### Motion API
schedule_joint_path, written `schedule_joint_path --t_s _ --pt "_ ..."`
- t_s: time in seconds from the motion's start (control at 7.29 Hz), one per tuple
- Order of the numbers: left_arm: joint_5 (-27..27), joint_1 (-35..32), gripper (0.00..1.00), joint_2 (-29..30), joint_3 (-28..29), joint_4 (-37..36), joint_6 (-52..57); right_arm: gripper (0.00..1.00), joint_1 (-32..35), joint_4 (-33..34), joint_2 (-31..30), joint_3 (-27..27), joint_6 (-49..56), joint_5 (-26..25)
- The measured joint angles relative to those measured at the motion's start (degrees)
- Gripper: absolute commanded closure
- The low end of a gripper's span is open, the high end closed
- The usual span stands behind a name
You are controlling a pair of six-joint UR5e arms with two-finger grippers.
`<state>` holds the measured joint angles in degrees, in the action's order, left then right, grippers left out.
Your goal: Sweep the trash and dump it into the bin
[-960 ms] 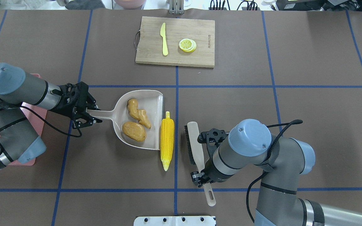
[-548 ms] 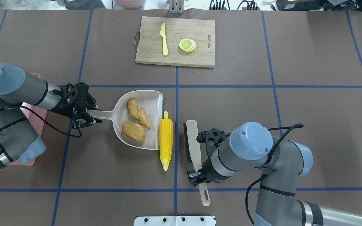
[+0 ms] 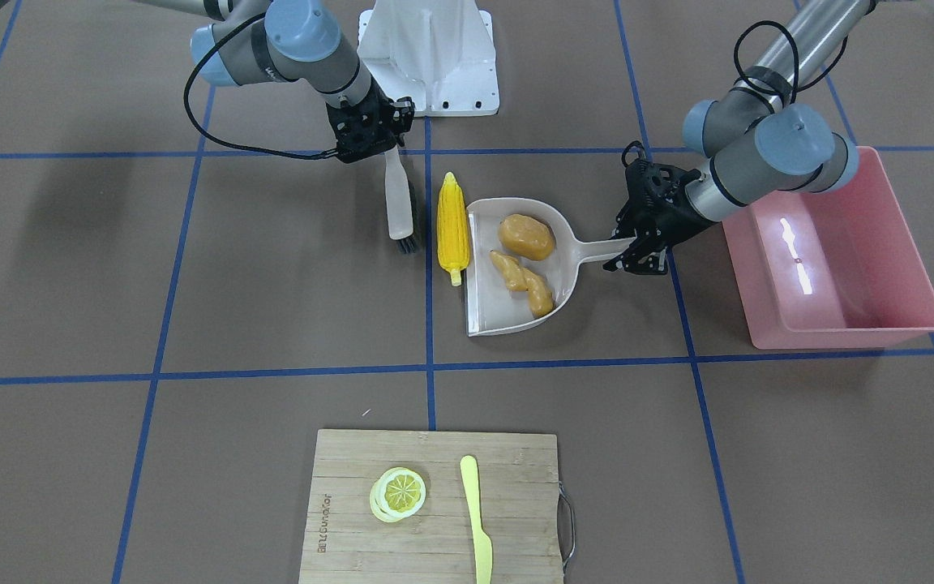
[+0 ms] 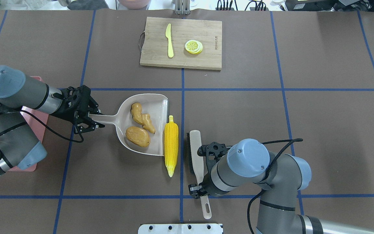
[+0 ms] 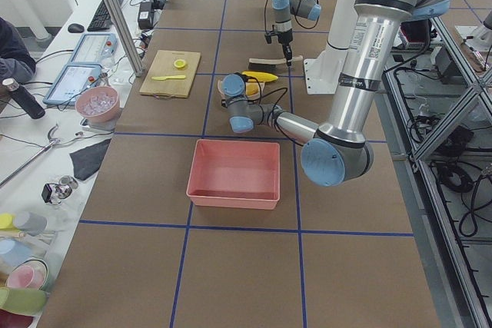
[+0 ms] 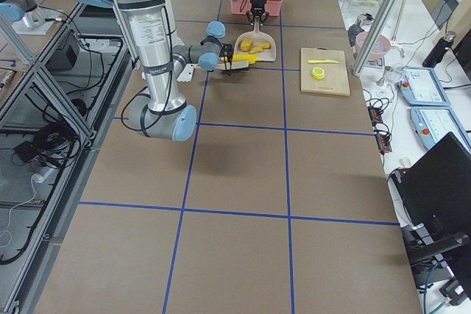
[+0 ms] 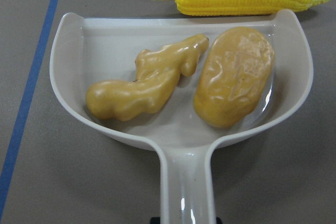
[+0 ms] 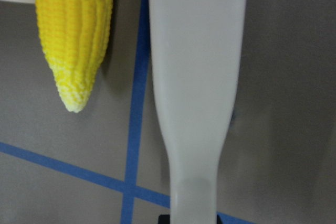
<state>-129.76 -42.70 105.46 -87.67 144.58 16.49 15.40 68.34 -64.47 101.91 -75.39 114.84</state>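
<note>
Two tools held — left gripper (image 4: 95,119) clamps dustpan (image 4: 157,107) handle, right gripper (image 4: 202,172) the brush (image 4: 195,146); board (image 4: 206,29) engraving illegible.

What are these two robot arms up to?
They are sweeping toy food into a dustpan. The left gripper holds the dustpan by its handle, with the ginger root and the potato lying inside. The corn cob lies along the pan's open edge, not yet in. The right gripper holds a brush just beside it. The pink bin has nothing in it.
</note>
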Motion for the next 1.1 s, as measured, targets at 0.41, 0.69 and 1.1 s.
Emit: schedule_joint_path --t_s 0.41,0.69,1.1 --pt "0.0 0.0 0.81 -0.3 -0.2 0.0 0.1 1.0 -0.3 -3.3 5.0 -5.9 -2.8 -0.8" --pt "-0.1 0.1 0.81 -0.9 -0.8 0.1 0.1 1.0 -0.2 -3.6 7.8 -7.8 -4.0 -0.8" --pt "0.1 0.1 0.81 -1.7 -1.5 0.1 0.1 1.0 0.4 -4.9 9.9 -8.8 -5.6 -0.8"
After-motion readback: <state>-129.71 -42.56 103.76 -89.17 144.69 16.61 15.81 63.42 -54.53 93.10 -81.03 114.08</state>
